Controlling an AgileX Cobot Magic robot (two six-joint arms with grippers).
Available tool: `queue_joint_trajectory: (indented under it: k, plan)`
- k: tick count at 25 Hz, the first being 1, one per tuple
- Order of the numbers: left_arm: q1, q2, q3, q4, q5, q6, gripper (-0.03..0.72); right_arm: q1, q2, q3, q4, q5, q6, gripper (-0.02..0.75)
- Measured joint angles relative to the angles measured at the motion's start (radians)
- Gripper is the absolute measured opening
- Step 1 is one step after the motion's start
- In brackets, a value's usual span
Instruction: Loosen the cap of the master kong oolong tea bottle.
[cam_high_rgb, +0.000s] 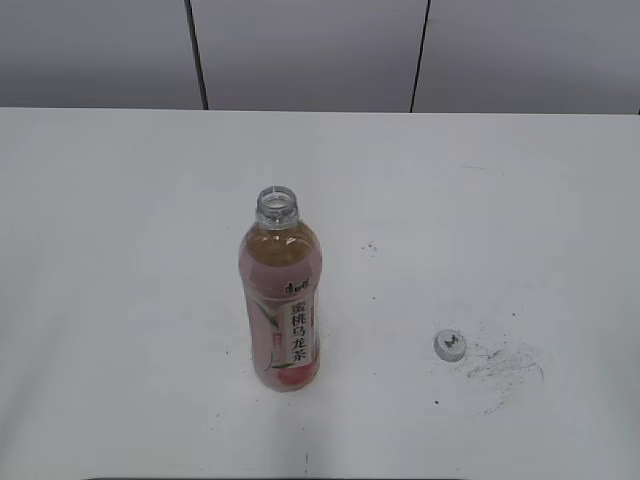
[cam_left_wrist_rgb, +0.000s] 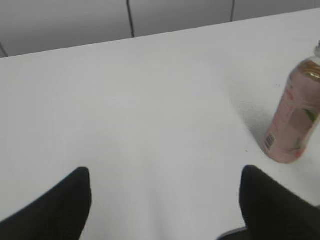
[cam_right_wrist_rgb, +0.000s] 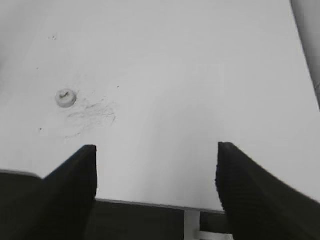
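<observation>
Master kong oolong tea bottle (cam_high_rgb: 281, 300): standing upright mid-table, neck bare. Cap (cam_high_rgb: 450, 344): lying apart, off to right. Left gripper (cam_left_wrist_rgb: 165, 200), right gripper (cam_right_wrist_rgb: 156, 175): spread, empty. We are judging loosening done; next, we are idling clear.

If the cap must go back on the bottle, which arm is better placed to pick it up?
Probably the right arm. The cap lies on the table ahead of the open right end effector. The left wrist view shows only the oolong tea bottle, uncapped.
</observation>
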Motion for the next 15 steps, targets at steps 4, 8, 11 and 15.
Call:
queue_joint_trajectory:
  k: [4,8,11,15]
  plan:
    - [0.044,-0.023,0.0,0.0,0.001,0.0,0.543,-0.028,-0.059,0.0,0.0,-0.001,0.0,0.556]
    - [0.044,-0.023,0.0,0.0,0.0,0.0,0.543,-0.029,-0.059,0.0,0.0,-0.003,0.0,0.556]
    - [0.044,-0.023,0.0,0.0,0.0,0.0,0.543,-0.029,-0.059,0.0,0.0,-0.003,0.0,0.556]
    - [0.044,-0.023,0.0,0.0,0.0,0.0,0.543,-0.033,-0.059,0.0,0.0,-0.003,0.0,0.556]
